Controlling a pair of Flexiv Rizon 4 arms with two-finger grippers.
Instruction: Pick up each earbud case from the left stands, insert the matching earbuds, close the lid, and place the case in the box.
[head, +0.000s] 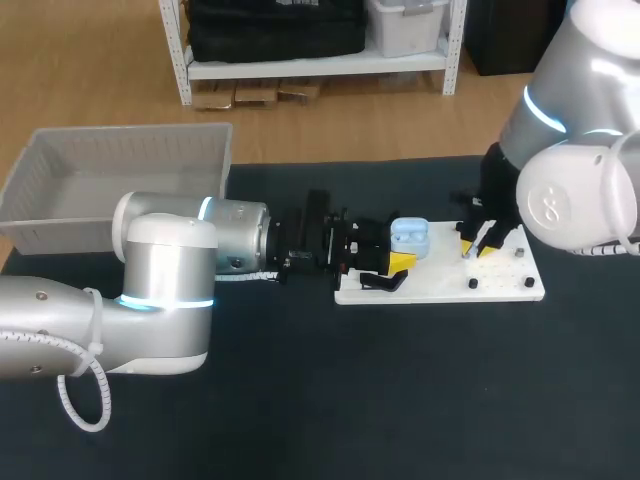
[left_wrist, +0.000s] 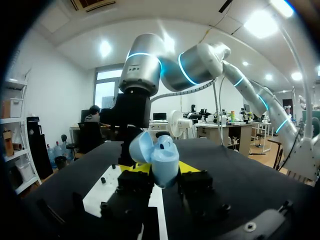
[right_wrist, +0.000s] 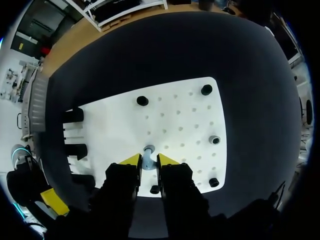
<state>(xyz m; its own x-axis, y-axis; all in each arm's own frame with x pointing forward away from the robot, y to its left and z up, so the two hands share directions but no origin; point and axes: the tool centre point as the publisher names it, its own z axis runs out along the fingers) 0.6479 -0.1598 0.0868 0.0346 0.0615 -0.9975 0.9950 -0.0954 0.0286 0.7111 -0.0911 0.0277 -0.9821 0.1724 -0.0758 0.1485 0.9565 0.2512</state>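
A light blue earbud case (head: 410, 237) with its lid up sits between the yellow-tipped fingers of my left gripper (head: 398, 256), which is shut on it over the left end of the white board (head: 500, 285). In the left wrist view the open case (left_wrist: 159, 159) stands upright in that gripper (left_wrist: 160, 171). My right gripper (head: 478, 246) points down at the board's right half. In the right wrist view its tips (right_wrist: 149, 162) press from both sides on a small pale earbud (right_wrist: 148, 150) on its peg on the board (right_wrist: 180, 115).
A grey plastic bin (head: 120, 180) stands at the table's back left. Black stands (right_wrist: 75, 149) line the board's left end. Short black pegs (right_wrist: 142, 100) (right_wrist: 206, 89) and a small grey peg (right_wrist: 214, 139) stick up from the board.
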